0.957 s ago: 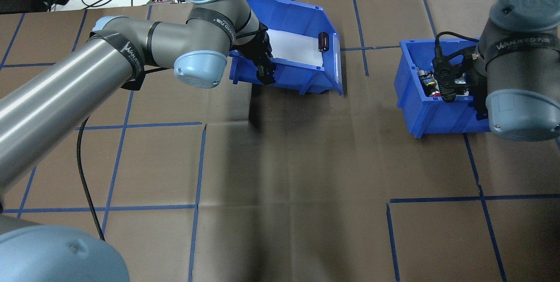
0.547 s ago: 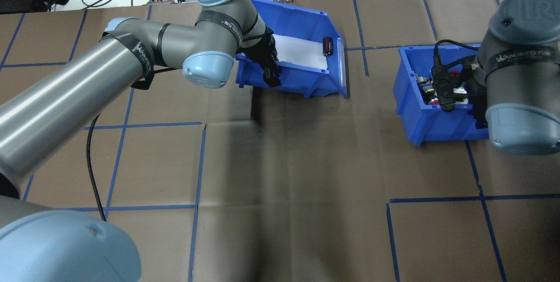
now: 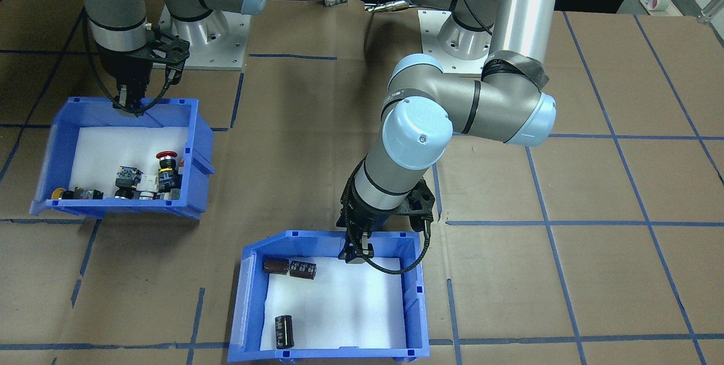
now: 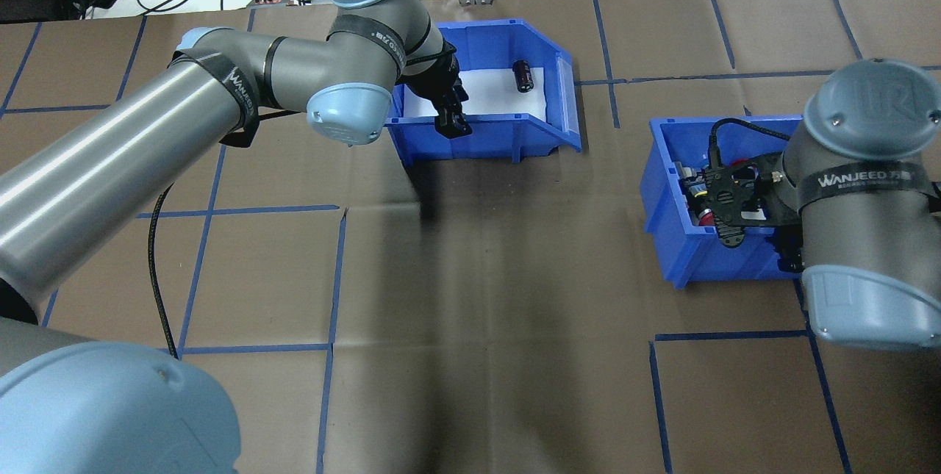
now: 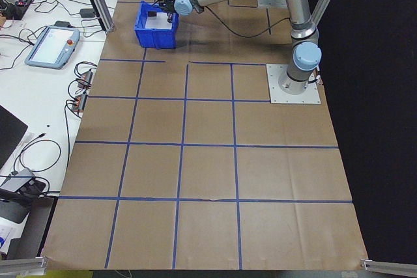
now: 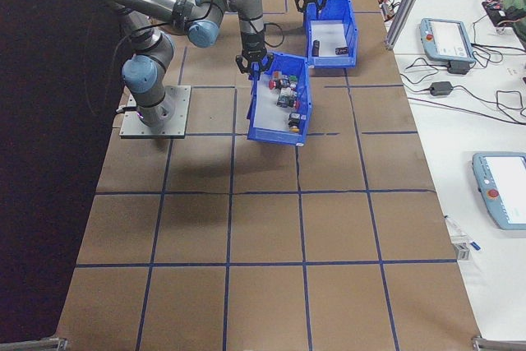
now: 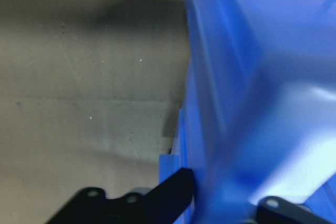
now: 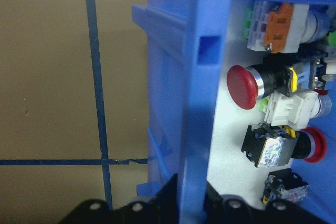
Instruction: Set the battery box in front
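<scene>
- Front-facing view: the left gripper point(image 3: 356, 254) is clamped on the 12 o'clock wall of the battery box point(image 3: 328, 239), three batteries point(image 3: 284, 331) inside. The right gripper point(image 3: 129, 103) is clamped on the switch bin point(image 3: 195, 127) at 10 o'clock.
- Overhead view: the battery box point(image 4: 478, 139) has swung square to the tape grid since a second ago and sits at 12 o'clock; the switch bin point(image 4: 665, 187) has been drawn toward the robot, to 3 o'clock. The battery box has otherwise barely moved, so placement looks nearly done.
- Left wrist view: fingers point(image 7: 170, 190) straddle the blue wall.
- Right wrist view: likewise on the switch bin's wall.
</scene>
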Controlling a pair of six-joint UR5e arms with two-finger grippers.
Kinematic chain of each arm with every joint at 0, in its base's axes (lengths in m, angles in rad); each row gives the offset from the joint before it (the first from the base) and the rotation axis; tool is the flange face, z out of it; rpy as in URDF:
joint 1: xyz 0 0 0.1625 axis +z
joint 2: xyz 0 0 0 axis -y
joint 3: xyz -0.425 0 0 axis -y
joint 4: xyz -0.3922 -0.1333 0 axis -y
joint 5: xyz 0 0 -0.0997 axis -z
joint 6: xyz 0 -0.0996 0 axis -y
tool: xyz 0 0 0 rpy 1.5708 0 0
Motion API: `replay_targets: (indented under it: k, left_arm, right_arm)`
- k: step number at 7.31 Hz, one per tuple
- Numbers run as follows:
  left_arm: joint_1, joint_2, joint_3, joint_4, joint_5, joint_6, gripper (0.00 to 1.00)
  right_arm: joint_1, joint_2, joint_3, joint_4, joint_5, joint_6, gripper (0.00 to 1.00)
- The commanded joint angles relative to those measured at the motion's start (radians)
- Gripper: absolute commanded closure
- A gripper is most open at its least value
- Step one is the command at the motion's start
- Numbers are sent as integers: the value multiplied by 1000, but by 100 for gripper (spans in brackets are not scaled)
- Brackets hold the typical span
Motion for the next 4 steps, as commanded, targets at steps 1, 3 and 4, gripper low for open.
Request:
replay_targets:
  k: [1,3,4]
  left_arm:
    - [4,37,0,-25,25,59,1]
    - [12,150,1,-224,80,294,1]
    - [25,209,-3,-313,82,459,2]
  right_arm:
    - [145,-22,27,10,-1,178,100]
    - [312,-18,27,55,-5,384,99]
    - [386,-12,27,55,-2,473,99]
